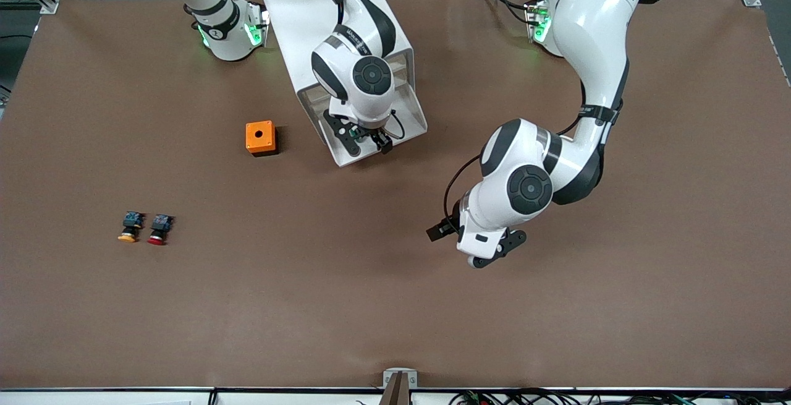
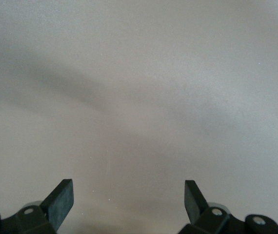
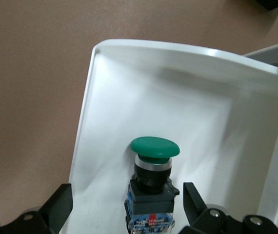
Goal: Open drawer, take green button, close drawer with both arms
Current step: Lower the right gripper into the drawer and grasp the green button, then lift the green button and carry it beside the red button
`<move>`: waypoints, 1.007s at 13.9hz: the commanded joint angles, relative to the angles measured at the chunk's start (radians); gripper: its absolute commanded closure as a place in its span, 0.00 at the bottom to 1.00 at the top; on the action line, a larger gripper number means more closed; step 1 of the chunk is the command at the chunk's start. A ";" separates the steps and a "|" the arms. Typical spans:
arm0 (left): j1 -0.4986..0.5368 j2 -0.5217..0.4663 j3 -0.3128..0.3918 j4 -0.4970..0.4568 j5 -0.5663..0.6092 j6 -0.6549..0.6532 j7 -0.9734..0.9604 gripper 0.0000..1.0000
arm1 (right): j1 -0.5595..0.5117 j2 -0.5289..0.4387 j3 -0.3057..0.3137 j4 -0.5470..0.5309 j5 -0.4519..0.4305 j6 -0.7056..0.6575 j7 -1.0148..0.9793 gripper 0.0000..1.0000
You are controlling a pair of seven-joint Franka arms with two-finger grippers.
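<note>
Hovering over the pulled-out drawer (image 1: 346,156), the right gripper (image 1: 366,143) has its fingers spread, straddling but not touching the button (image 3: 153,181) (green cap fully visible only in the right wrist view); the left gripper (image 1: 477,245) hangs over the bare table (image 1: 309,306), fingers spread, empty.

Only bare bench (image 2: 139,87) surface is seen beneath the left end effector (image 2: 129,200), crossed by soft shadows. Its two dark fingertips (image 2: 61,200) are held wide apart over the bench, and nothing is gripped between them.
</note>
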 commanded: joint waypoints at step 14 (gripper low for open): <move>-0.006 -0.014 0.006 -0.017 0.016 0.017 0.012 0.00 | 0.031 -0.002 -0.010 -0.006 0.038 -0.013 0.022 0.28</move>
